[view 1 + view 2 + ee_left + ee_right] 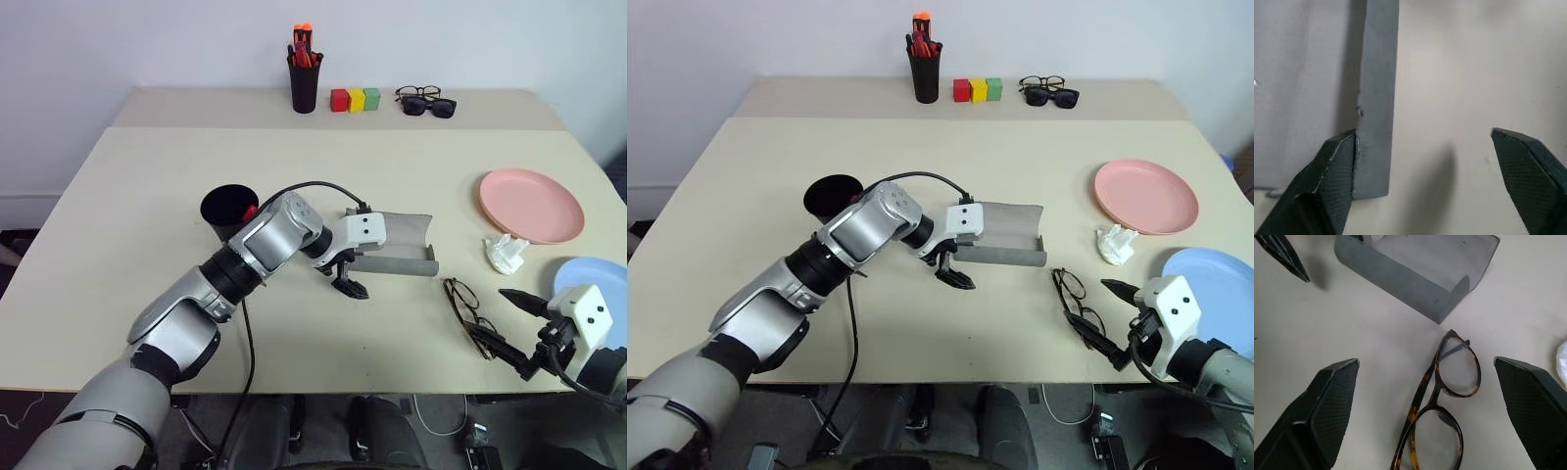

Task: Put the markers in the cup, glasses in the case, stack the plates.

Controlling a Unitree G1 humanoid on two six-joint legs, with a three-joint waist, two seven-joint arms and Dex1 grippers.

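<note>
Glasses (pixel 1442 401) betw open right jaws, case (pixel 397 245) at left jaws

Black pen holder (pixel 304 88) with orange-red pens (pixel 304 49) stands upright near the table's (pixel 147 235) far edge, left of centre. Just right of it, three small blocks in a touching row: red block (pixel 339 100), yellow block (pixel 356 99), green block (pixel 371 98). Further right along the far edge, black-framed clear glasses (pixel 417 92) and black sunglasses (pixel 431 106) lie close together, sunglasses slightly nearer. Crumpled white tissue-like wad (pixel 506 254) sits toward the right edge of the table. A seam (pixel 196 127) runs across the tabletop ahead of the far-edge items. Plain pale wall (pixel 147 44) behind.
</note>
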